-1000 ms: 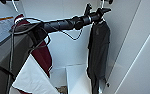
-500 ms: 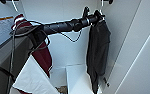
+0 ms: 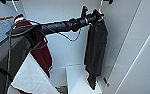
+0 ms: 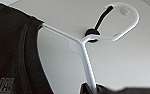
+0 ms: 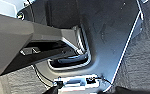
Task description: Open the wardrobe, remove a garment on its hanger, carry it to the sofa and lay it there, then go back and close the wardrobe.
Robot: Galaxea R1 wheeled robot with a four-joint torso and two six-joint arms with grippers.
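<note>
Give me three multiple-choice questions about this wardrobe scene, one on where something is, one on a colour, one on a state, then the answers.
1. Where does the long black fabric garment hang?
A. toward the wardrobe's right side
B. on the floor
C. behind the maroon garment

2. What colour is the thin plastic hanger carrying it?
A. black
B. white
C. red

3. How do the doors of the tall white wardrobe stand?
A. shut
B. open
C. removed

Answers: 1 A, it hangs right of the maroon-and-white garment, at the left claw. 2 B, the left wrist view shows a white hook and arm. 3 B, the interior and the rail's clothes are exposed, a door panel swung aside.
</note>
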